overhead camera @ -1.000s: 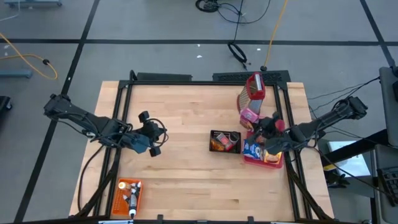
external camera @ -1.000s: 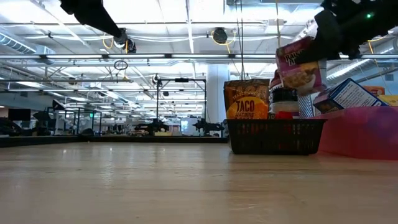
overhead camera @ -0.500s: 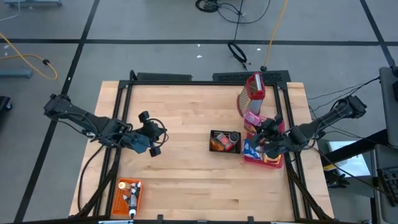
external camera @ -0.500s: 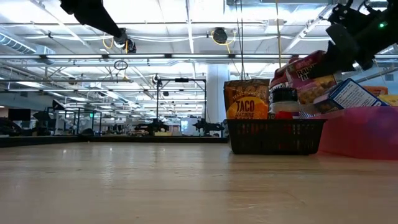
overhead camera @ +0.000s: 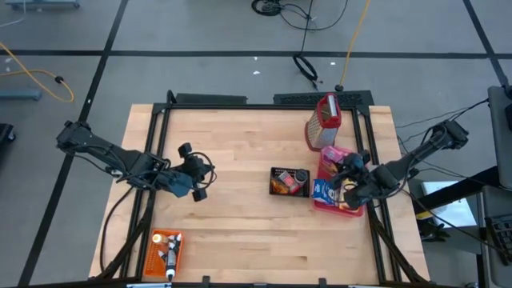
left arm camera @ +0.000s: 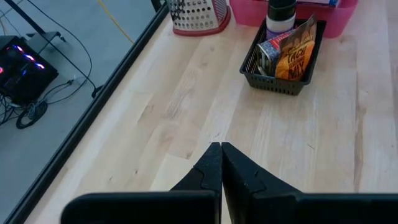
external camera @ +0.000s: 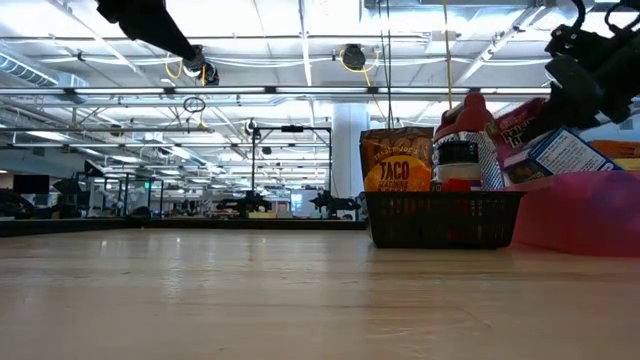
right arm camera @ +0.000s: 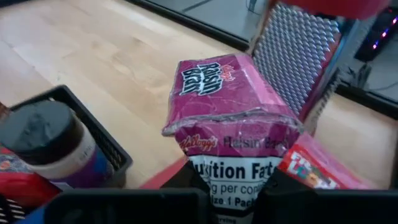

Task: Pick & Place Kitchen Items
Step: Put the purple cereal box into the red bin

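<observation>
My right gripper (overhead camera: 346,170) is shut on a purple Raisin Bran box (right arm camera: 230,106) above the far end of the flat red tray (overhead camera: 330,206), which holds several other small boxes. A black mesh basket (overhead camera: 290,182) left of the tray holds a taco packet (external camera: 397,160) and a dark-capped jar (right arm camera: 46,140). My left gripper (overhead camera: 198,182) hangs shut and empty above the table's left half, its fingertips (left arm camera: 221,155) together. My right gripper pinches the box between its two fingers at the end with the nutrition print (right arm camera: 233,180), one finger (right arm camera: 186,180) on each broad face. The box reaches forward from the fingers, tilted, with its free end (external camera: 510,120) above the things in the tray.
A metal grater with a red frame (overhead camera: 324,120) stands just beyond the tray at the far right. An orange crate (overhead camera: 166,248) with small bottles sits at the near left corner. Bare wood lies between my left gripper and the basket.
My right gripper has moved down and toward the table's right edge, tipping as it went. The Raisin Bran box, upright and high a second ago, now leans over and sits lower, just above the tray's contents.
</observation>
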You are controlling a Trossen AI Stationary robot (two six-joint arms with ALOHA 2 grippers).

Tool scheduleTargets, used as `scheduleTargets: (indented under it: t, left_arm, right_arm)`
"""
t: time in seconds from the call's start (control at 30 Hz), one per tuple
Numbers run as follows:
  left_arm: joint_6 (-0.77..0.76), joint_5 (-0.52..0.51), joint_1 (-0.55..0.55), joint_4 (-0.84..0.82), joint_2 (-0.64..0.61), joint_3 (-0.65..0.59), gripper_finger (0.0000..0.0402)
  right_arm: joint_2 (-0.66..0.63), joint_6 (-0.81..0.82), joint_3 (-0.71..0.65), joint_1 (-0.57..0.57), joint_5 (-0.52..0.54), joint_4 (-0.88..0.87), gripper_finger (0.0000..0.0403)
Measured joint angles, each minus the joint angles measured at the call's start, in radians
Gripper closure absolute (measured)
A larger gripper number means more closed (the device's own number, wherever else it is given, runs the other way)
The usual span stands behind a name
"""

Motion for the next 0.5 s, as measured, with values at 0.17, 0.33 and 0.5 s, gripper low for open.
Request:
scheduleTargets:
  t: [0.17,0.33,0.5]
  left_arm:
    - [0.000,0.000,0.000,0.000,0.000,0.000,0.0398]
    - [0.001,0.000,0.000,0.005,0.000,0.000,0.0398]
    - [0.012,0.000,0.000,0.029,0.000,0.000,0.0398]
  right_arm:
    - [0.000,0.079,-0.003,0.007,-0.017,-0.058,0.0382]
    - [0.000,0.056,-0.056,0.007,-0.017,0.041,0.0368]
    - [0.000,0.022,-0.119,0.005,0.012,0.167,0.0342]
